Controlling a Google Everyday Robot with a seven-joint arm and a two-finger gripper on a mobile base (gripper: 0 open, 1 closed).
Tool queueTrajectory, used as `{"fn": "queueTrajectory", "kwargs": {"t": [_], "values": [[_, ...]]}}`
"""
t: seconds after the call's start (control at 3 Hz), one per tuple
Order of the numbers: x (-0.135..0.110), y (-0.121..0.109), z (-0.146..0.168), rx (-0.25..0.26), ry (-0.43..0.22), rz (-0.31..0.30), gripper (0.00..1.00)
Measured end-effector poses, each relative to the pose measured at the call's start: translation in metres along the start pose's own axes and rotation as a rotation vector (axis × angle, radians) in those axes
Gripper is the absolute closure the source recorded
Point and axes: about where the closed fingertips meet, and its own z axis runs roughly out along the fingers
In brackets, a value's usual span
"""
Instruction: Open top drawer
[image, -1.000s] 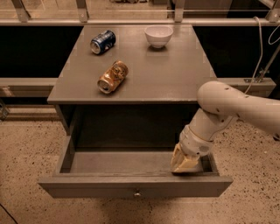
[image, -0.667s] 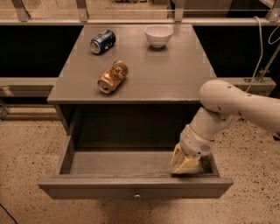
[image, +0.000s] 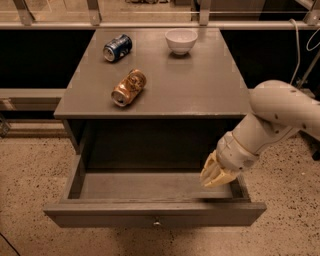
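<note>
Speckled floor (image: 30, 170); top drawer (image: 115, 213) open, tool (image: 216, 173) inside right end, grip unclear.

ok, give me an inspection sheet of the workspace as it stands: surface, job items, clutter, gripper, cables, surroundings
Surface: grey table top, flat, carrying three loose items.
Job's things: top drawer pulled well out, the visible inside bare; small round knob at the centre of its front.
Clutter: blue can on its side at the back left; gold can on its side nearer the front; white bowl upright at the back.
Gripper: gripper low at the drawer's right inner side, near the front corner, away from the knob.
Cables: white cable hanging at the far right, apart from the table.
Surroundings: speckled floor; metal rail behind the table.
</note>
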Motion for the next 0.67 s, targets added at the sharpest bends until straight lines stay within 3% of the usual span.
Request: {"fn": "queueTrajectory", "kwargs": {"t": [0.33, 0.67], "values": [[-0.017, -0.003, -0.037, 0.102, -0.023, -0.083, 0.88], [-0.020, -0.003, -0.067, 0.192, -0.030, -0.079, 0.68]]}}
